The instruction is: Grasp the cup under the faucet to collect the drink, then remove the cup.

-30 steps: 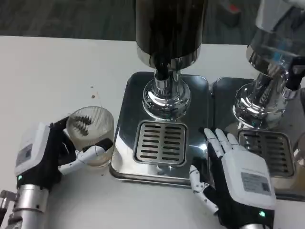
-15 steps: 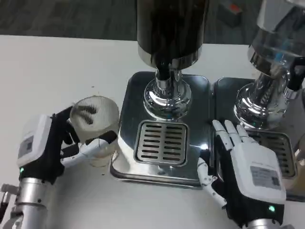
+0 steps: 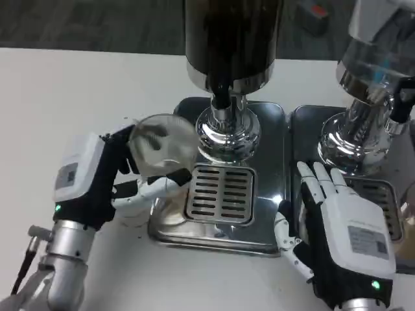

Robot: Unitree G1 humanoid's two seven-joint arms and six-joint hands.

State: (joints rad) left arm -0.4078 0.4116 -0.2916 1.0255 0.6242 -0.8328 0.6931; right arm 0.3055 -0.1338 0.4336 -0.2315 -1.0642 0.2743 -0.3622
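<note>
The left hand (image 3: 97, 175) grips the clear ribbed cup (image 3: 161, 152) above the drip tray's (image 3: 170, 220) left edge, short of the faucet (image 3: 222, 97). Clipping the chrome column (image 3: 227, 133) could tip it; the right hand (image 3: 343, 227) rests open, holding nothing

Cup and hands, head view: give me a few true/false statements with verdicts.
1. The left hand holds the cup. True.
2. The cup stands upright on the drip grate. False: it is tilted in the hand, at the tray's left edge.
3. The right hand holds a second cup. False: it holds nothing, fingers spread.
4. The cup is clear and ribbed. True.
5. The cup is directly under the faucet. False: it is left of it.
</note>
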